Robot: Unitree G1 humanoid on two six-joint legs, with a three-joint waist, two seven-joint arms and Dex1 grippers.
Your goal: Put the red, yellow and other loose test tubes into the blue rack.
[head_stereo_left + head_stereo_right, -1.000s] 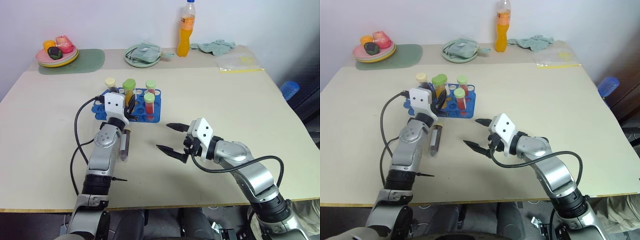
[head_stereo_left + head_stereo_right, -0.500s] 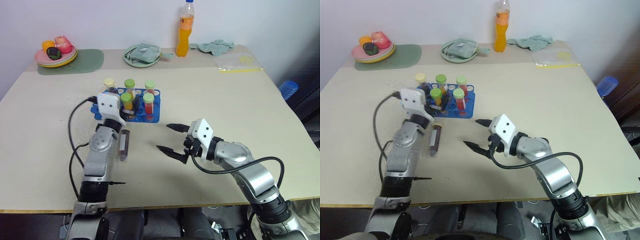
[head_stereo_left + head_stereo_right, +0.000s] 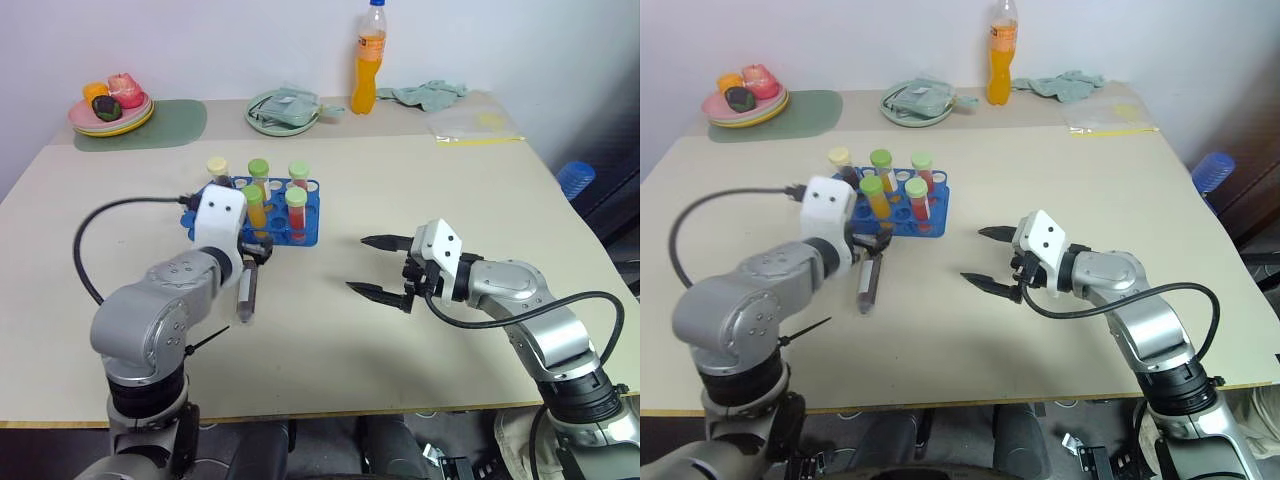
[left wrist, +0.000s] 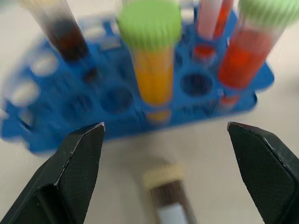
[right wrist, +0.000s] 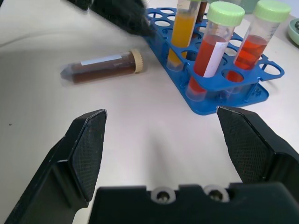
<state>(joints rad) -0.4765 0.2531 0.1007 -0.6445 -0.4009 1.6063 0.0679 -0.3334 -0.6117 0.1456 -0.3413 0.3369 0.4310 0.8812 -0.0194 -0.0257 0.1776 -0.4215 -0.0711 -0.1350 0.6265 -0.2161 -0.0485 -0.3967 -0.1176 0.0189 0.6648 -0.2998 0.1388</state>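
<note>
Nearest you, lower right of the head view, your right gripper (image 3: 381,266) hangs over bare table with its black fingers spread wide, holding nothing. At centre-left your left gripper (image 4: 166,163) is likewise splayed wide and empty, just short of the bright blue plastic rack (image 3: 309,231). Just nearer you than its fingers lies the one loose test tube, clear plastic with dark brown liquid, cream cap and white label (image 3: 246,291), flat on the tabletop, cap toward the rack. Expect it to be light, stiff and smooth, so apt to roll; pinch it across the body near the cap. Beyond it, in the upper-middle, the yellow-orange green-capped tube (image 4: 153,65) and red-filled tubes (image 5: 212,49) stand upright in the rack.
</note>
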